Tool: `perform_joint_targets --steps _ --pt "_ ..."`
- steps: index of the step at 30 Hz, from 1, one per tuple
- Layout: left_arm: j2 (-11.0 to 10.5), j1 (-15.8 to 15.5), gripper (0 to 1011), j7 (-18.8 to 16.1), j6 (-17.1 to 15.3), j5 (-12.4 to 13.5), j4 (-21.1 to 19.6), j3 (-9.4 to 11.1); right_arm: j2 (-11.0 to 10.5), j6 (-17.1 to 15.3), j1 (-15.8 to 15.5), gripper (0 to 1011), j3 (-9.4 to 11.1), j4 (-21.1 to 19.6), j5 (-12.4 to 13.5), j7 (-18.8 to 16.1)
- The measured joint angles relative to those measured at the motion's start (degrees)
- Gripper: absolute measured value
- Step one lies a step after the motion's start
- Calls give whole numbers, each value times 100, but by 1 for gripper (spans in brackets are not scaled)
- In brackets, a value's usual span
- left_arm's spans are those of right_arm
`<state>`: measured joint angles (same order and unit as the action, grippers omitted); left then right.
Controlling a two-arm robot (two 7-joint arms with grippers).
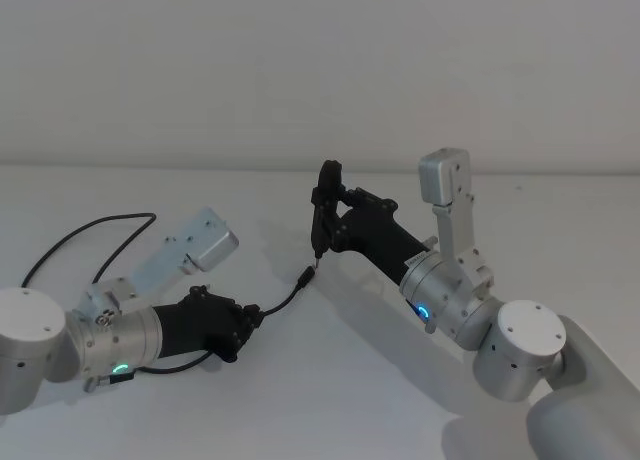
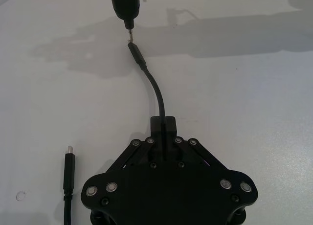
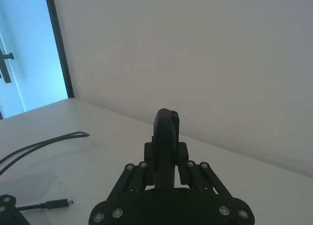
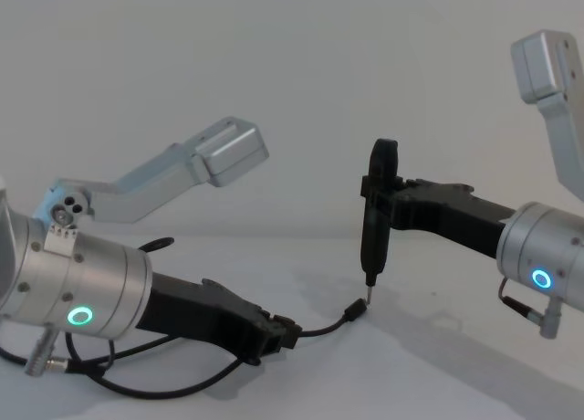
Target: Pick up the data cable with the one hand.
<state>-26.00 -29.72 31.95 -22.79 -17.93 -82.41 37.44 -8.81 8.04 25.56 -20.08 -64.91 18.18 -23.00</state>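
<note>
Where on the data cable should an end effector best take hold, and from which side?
Grip the data cable just behind its plug, coming low from the robot's left, pinching across the cord: thin and limp, it sags elsewhere. The left end effector holds it so.

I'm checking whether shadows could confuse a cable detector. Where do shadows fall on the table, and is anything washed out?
Head view: soft grey shadows lie beside the right gripper and the left gripper holding the data cable. Left wrist view: a broad shadow band crosses the table behind the plug. Right wrist view: a bright blue window looks overexposed.
</note>
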Motion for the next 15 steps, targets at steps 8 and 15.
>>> perform_joint_targets --steps 8,15 --pt "0 0 49 0 0 0 0 0 4 6 4 274 3 9 -6 0" --pt "0 0 49 0 0 0 0 0 5 11 7 275 4 13 -9 0"
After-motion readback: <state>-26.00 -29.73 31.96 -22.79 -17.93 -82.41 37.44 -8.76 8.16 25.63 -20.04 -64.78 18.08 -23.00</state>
